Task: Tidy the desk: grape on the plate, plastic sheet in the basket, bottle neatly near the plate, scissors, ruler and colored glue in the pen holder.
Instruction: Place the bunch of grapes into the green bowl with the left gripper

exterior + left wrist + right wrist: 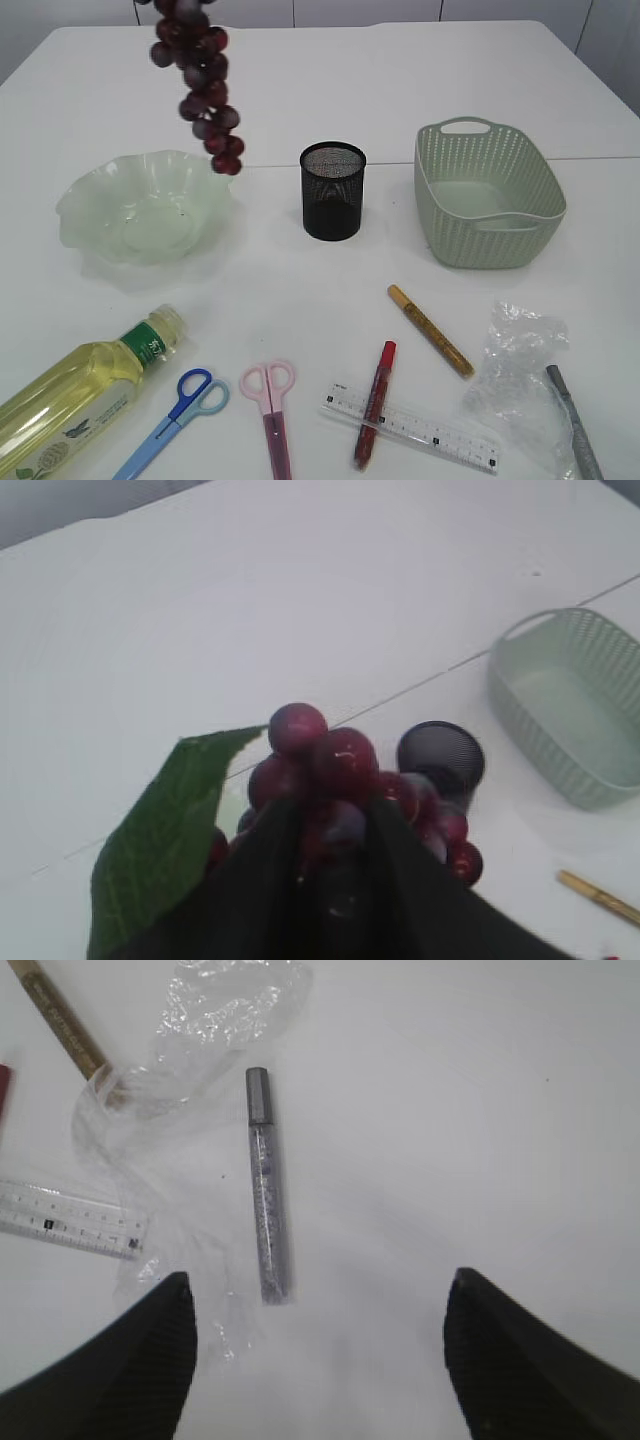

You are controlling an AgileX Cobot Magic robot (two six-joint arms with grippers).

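A bunch of dark red grapes (pixel 205 85) hangs in the air above the right rim of the pale green plate (pixel 90 215). My left gripper (pixel 335 825) is shut on the top of the grape bunch (pixel 340 760), beside a green leaf (pixel 160 850). On the table lie the bottle (pixel 80 390), blue scissors (pixel 175 420), pink scissors (pixel 272 410), ruler (pixel 410 425), red glue (pixel 374 405), gold glue (pixel 430 330) and silver glue (pixel 268 1190). The silver glue rests beside the plastic sheet (pixel 200 1020). My right gripper (pixel 320 1278) hovers open just right of it, holding nothing.
The black mesh pen holder (pixel 333 190) stands mid-table, with the green basket (pixel 488 195) to its right. Neither arm shows in the exterior view. A table seam runs behind the holder.
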